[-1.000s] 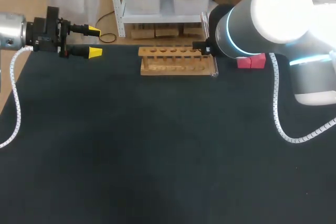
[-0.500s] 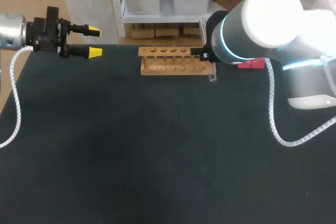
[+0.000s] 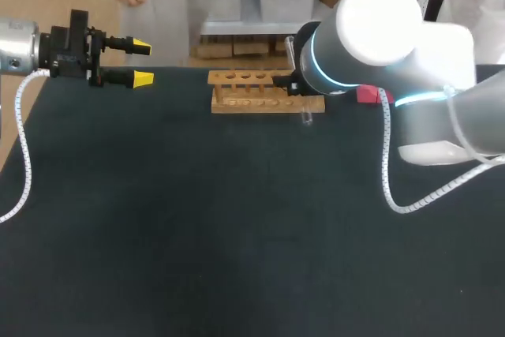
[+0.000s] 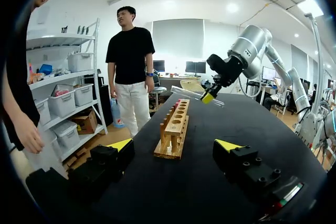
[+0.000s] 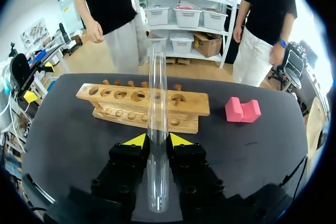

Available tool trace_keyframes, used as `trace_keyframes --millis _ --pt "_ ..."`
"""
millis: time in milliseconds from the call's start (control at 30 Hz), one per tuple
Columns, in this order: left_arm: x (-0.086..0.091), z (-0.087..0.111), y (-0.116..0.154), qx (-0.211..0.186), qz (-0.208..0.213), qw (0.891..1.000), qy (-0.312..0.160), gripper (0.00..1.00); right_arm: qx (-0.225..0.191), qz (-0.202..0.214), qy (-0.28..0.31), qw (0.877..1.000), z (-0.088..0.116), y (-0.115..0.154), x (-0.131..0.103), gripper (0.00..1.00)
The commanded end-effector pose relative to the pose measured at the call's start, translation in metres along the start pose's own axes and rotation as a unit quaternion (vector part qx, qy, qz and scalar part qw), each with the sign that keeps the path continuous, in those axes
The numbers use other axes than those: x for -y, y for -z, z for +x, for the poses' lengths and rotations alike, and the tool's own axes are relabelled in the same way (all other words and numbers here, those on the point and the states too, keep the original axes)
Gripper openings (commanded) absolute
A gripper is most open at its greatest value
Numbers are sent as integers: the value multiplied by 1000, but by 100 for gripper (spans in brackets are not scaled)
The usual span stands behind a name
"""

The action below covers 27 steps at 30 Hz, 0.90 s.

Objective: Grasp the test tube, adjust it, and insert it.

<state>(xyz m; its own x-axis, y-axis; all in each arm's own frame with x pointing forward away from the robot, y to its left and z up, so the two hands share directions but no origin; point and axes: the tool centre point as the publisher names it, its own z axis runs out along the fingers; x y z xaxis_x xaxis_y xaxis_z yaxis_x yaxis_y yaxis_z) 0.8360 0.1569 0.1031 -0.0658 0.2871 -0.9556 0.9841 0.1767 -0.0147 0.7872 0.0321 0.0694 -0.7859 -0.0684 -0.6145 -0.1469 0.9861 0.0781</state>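
1. Right arm has swung left since a second ago, bringing the tube [image 5: 156, 77] over the rack's [image 5: 189, 106] end. Left gripper [image 3: 141, 61] hasn't moved: fingers wide apart, holding nothing.
2. Right gripper [image 5: 157, 141] is clamped on the tube mid-length, rack just ahead of it.
3. Risk: the tube looks well off vertical (angle hard to judge). Lowered unadjusted, its tip hits wood beside a hole and slips in the grip.
4. Tube: clear, smooth glass cylinder, slippery. Rack: pale wood block with a row of round holes.

Rack [image 3: 264, 92] sits at twelve o'clock on the table [image 3: 237, 234], block [image 3: 365, 95] just off its three o'clock, test tube [image 5: 156, 77] clamped in the right gripper [image 5: 156, 140] above the rack's three-o'clock end, left gripper [image 3: 142, 62] out at ten.
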Motion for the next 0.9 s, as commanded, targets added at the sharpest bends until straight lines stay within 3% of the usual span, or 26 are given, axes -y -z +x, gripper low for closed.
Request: trace_keyframes --millis 33,900 --pt "-1 1 0 1 0 1000 -1 100 -10 2 15 1000 -6 -11 -5 0" --pt "-1 1 0 1 0 1000 -1 100 -38 -4 28 999 -5 -32 -10 0"
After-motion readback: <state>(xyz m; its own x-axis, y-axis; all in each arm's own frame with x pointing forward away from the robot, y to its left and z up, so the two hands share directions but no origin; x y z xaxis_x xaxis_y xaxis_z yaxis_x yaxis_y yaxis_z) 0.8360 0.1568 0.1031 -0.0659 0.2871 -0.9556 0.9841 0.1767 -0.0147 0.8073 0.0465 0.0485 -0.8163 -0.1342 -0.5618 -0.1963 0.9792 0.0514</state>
